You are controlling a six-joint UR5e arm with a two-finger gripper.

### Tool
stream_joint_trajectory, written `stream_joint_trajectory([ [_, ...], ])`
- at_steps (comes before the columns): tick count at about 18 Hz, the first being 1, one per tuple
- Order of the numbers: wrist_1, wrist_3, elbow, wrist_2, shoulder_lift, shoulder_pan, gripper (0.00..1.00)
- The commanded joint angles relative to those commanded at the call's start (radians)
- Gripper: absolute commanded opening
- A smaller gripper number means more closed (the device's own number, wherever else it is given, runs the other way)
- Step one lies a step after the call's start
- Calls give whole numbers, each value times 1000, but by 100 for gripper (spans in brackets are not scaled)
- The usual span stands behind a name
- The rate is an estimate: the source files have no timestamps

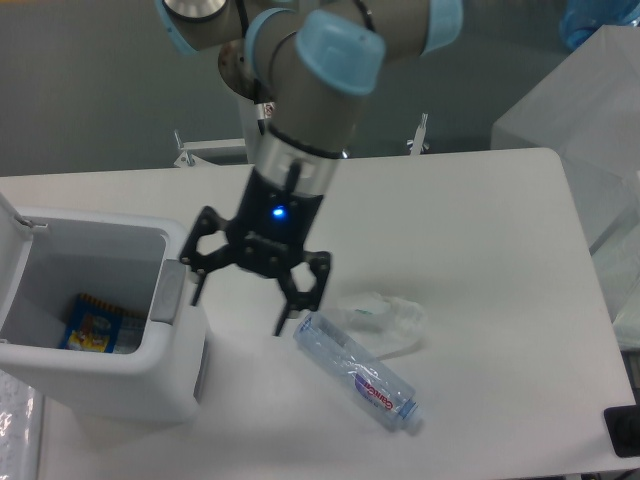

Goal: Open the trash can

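The white boxy trash can (100,375) stands at the left of the table with its lid (12,222) swung up and back at the far left. Its inside is open to view and holds a blue and yellow packet (92,326). The grey push-button tab (168,292) sits on the can's right rim. My gripper (240,305) hangs just right of the can with its fingers spread open and empty. Its left fingertip (194,295) is close beside the tab.
A clear plastic bottle (358,372) lies on its side on the table right of my gripper. A crumpled clear wrapper (390,318) lies behind it. A translucent box (590,100) stands at the back right. The table's front edge is near the bottle.
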Motion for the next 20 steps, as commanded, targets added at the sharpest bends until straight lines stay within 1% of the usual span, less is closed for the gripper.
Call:
stream_joint_trajectory([
  [1,3,46,-6,3,-3,17,100],
  [3,8,153,-8,18,-50,48,100],
  [5,8,224,-11,82,-60,87,100],
  [7,8,301,-18,141,-74,112,100],
  [9,8,368,-22,188,-103,126,100],
  [11,5,427,-11,254,-136,132,100],
  [13,-8,515,8,374,-181,132,100],
  [14,-17,552,14,435,-187,126,100],
  [15,-32,574,14,471,-189,117,100],
  [17,-58,602,15,495,-198,108,100],
  [20,-63,634,9,526,-198,103,100],
])
